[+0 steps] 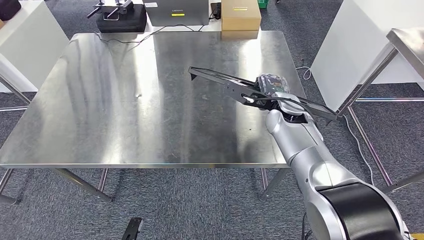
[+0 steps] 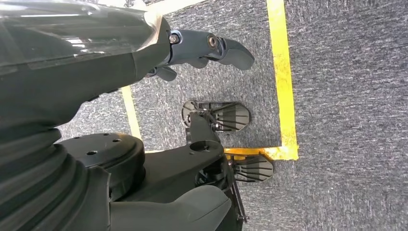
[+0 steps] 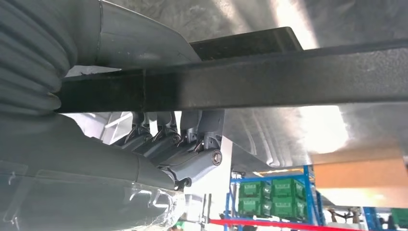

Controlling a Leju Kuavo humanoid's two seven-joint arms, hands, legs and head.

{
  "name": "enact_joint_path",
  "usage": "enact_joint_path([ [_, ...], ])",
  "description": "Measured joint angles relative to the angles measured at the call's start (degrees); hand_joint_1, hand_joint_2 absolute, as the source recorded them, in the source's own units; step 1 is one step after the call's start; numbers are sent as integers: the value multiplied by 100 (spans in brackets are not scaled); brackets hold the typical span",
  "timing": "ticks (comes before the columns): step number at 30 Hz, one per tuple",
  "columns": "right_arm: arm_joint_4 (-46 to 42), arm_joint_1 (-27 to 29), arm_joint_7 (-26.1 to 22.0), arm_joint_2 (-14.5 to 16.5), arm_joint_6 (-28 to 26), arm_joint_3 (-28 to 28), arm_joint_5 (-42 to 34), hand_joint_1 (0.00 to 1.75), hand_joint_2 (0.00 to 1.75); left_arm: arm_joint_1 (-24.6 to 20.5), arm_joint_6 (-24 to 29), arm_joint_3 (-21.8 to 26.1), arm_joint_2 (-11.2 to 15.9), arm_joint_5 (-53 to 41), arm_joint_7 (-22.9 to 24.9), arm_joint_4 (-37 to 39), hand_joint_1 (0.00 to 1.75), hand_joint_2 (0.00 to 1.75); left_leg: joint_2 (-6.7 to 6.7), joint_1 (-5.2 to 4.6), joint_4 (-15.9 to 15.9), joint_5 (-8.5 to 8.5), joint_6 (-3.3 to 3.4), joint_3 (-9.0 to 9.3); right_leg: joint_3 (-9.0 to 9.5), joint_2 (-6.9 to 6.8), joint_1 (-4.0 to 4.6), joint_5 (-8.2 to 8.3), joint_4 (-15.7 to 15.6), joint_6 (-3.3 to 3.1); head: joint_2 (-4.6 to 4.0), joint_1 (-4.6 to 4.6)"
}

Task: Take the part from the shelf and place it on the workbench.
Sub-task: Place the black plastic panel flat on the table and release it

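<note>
At right of centre in the head view, the right hand [image 1: 270,89] grips the long black part [image 1: 227,86] above the workbench [image 1: 125,100], long axis running from upper left to lower right, its free end pointing upper left. The left hand [image 2: 211,48] hangs with fingers apart over grey carpet [image 2: 346,96]. Beyond the steel top sit a cardboard box [image 1: 241,15] and a black case [image 1: 121,21].

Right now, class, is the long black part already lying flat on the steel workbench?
No: in the head view the right robot hand holds the long black part tilted above the steel workbench.
</note>
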Motion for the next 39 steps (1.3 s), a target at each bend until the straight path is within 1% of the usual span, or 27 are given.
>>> enact_joint_path([
  [7,82,8,-242,217,-56,284,316,175,175,22,-55,2,-36,-1,-46,0,0,175,0,-8,1,-2,2,-5,2,0,-2,-1,-8,1,0,1],
  [14,135,24,-407,411,-154,445,423,175,175,32,-57,4,-68,-34,-73,0,0,175,0,-17,1,-5,5,-9,2,-1,-5,-1,-12,1,0,-1],
  [28,186,115,-455,499,-156,498,409,175,175,37,-66,4,-107,-95,-82,0,0,175,0,-16,0,-4,5,-13,13,0,-1,0,-33,2,0,-1],
  [32,207,160,-456,489,-161,497,380,0,0,40,-91,4,-110,-151,-109,2,0,175,-1,-16,0,-4,5,-17,20,-1,1,0,-47,3,0,1],
  [39,226,206,-473,450,-238,497,365,0,0,43,-99,2,-110,-205,-151,2,0,175,-2,-19,0,-7,8,-18,29,-2,-2,1,-63,4,0,1],
])
